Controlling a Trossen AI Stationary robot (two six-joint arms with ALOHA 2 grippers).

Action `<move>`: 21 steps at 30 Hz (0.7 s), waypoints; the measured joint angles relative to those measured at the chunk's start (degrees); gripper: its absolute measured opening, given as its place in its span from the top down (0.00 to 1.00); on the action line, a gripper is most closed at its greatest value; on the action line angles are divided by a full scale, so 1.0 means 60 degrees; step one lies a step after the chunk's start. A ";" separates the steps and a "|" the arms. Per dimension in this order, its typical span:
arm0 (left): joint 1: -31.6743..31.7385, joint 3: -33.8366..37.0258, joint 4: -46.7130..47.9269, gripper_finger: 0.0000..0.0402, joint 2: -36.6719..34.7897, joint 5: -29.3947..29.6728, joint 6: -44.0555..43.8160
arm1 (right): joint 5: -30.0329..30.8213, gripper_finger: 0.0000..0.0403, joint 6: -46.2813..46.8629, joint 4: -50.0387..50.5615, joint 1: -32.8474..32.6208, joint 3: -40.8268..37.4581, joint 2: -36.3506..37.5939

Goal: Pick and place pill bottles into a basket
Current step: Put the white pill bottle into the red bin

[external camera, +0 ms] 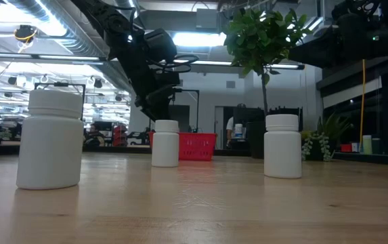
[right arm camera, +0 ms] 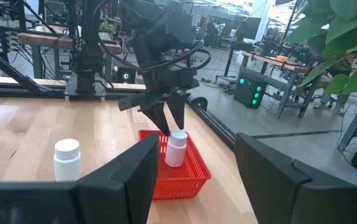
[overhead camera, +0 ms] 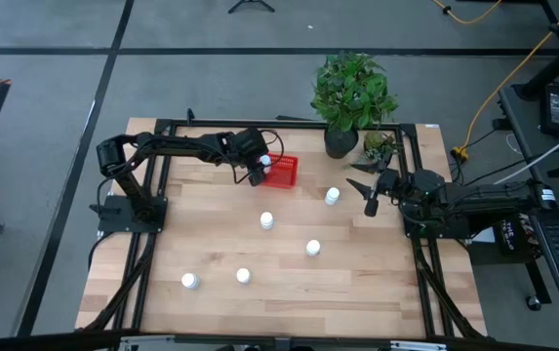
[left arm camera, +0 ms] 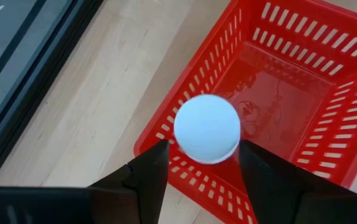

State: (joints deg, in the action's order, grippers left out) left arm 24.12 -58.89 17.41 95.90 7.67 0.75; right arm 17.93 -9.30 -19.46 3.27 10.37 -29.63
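The red basket [overhead camera: 284, 172] stands at the table's far middle and holds one bottle [left arm camera: 290, 93]. My left gripper [overhead camera: 259, 172] reaches over the basket's left end, fingers pointing down, part open around one white pill bottle [left arm camera: 207, 128], which also shows in the right wrist view [right arm camera: 176, 149]. Several other bottles stand upright on the table: one near the right gripper [overhead camera: 332, 196], one in the middle [overhead camera: 266, 221], one nearer [overhead camera: 312, 248], and two at the near left [overhead camera: 243, 276] [overhead camera: 190, 281]. My right gripper [overhead camera: 367, 192] is open and empty at the right, facing the basket. My left gripper is part open, with the bottle's cap [left arm camera: 184, 146] between its two fingertips [right arm camera: 166, 124], only at their free ends. The fingers come from above, pointing down. The bottle is upright below them in the basket's left part; I cannot tell whether its base touches the basket.
A dark pot with a leafy plant [overhead camera: 341, 139] stands just right of the basket at the far edge, and a smaller plant [overhead camera: 380, 146] beside it. In the low view three bottles [external camera: 50, 139] [external camera: 165, 144] [external camera: 282, 146] stand before the basket [external camera: 197, 146]. Black frame rails [overhead camera: 162, 125] border the table.
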 joint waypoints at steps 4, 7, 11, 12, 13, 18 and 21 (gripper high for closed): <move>0.0000 0.0000 0.0000 0.54 0.0000 0.0039 0.0004 | 0.0002 0.48 0.0000 0.0000 0.0000 0.0000 0.0002; 0.0000 0.0000 0.0000 0.54 0.0000 0.0065 0.0004 | 0.0000 0.48 0.0000 0.0000 0.0000 0.0000 0.0000; -0.0025 0.0000 -0.0015 0.54 -0.0001 0.0065 0.0157 | 0.0000 0.48 0.0000 0.0001 0.0000 0.0000 0.0001; -0.0052 0.0000 -0.0011 0.54 -0.0013 0.0066 0.0335 | 0.0003 0.48 0.0000 0.0001 0.0000 0.0000 0.0002; -0.0072 0.0000 0.0005 0.54 -0.0048 0.0069 0.0529 | 0.0000 0.48 0.0000 0.0002 0.0000 0.0000 0.0002; -0.0291 -0.0312 0.0320 0.54 -0.0222 0.0743 0.1168 | 0.0003 0.48 0.0000 -0.0004 0.0000 0.0000 0.0004; -0.0443 -0.0651 0.0578 0.54 -0.0469 0.1288 0.1589 | 0.0002 0.48 -0.0013 -0.0018 -0.0004 0.0000 0.0003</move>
State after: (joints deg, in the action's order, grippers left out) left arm 21.46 -62.80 20.88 93.08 15.39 10.29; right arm 17.94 -9.38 -19.57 3.25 10.37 -29.61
